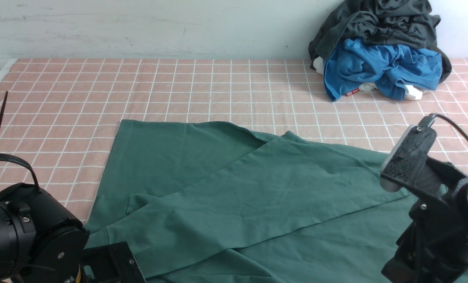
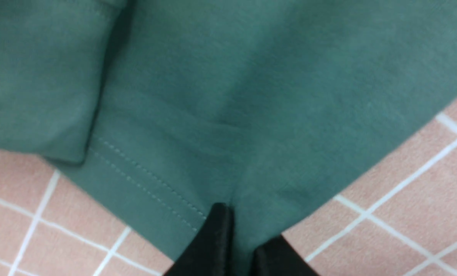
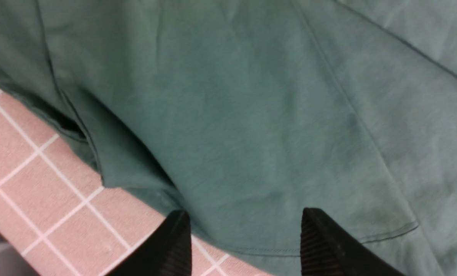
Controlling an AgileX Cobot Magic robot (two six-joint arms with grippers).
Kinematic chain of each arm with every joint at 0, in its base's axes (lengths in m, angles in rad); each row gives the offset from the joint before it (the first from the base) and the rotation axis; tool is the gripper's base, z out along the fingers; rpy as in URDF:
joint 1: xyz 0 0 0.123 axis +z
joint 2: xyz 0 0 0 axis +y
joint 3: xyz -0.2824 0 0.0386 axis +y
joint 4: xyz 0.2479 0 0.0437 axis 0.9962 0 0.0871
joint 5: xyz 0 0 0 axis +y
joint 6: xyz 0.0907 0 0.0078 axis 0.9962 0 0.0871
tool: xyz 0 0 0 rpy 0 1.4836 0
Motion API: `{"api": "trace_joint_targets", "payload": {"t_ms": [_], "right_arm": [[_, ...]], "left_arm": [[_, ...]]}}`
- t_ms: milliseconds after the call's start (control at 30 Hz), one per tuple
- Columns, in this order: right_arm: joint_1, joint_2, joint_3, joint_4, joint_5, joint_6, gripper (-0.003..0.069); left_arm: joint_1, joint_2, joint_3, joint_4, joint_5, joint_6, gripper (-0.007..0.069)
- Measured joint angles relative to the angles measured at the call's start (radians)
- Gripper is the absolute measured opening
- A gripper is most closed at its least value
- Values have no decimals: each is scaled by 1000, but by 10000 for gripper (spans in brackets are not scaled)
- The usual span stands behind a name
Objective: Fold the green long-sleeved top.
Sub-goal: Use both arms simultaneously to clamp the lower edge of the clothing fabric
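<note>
Green long-sleeved top (image 1: pixel 234 188): flat on the pink-checked desk (image 1: pixel 178 86), near centre, 1 panel folded diagonally across it.
Left end effector (image 2: pixel 240 249): pinched closed on the top's stitched hem corner.
Right end effector (image 3: pixel 247 241): jaws wide apart over the top's edge, gripping nothing.
Blue garment (image 1: pixel 379 70), dark grey garment (image 1: pixel 379 23): heaped far right.

The top (image 1: pixel 218 188) lies spread on the table (image 1: pixel 178 86), in the middle and on the near side. One big flap of it lies folded over the rest, from the right across to the near left. A pile of clothes (image 1: pixel 379 59) sits at the far right, against the wall (image 1: pixel 139 27), well apart from the top. The left gripper (image 2: pixel 243 226) is at the top's near left corner, with cloth between its fingers. The right gripper (image 3: pixel 245 212) is over the top's near right edge.
</note>
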Motion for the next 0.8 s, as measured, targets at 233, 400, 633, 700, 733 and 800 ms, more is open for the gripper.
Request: {"api": "trace_joint_targets", "payload": {"t_ms": [233, 400, 633, 700, 733, 800], "right_arm": [[0, 0, 73, 10, 50, -80, 370], [0, 0, 255, -63, -75, -134, 444], [0, 5, 414, -317, -363, -123, 529], [0, 20, 425, -382, -397, -106, 529], [0, 47, 430, -440, -439, -71, 530], [0, 87, 431, -489, -478, -32, 530]], "left_arm": [[0, 0, 0, -12, -42, 3, 9], [0, 0, 0, -18, -49, 3, 9], [0, 0, 0, -26, -70, 3, 9], [0, 0, 0, -31, -74, 3, 9], [0, 0, 0, -37, -75, 3, 9], [0, 0, 0, -37, -76, 3, 9]]}}
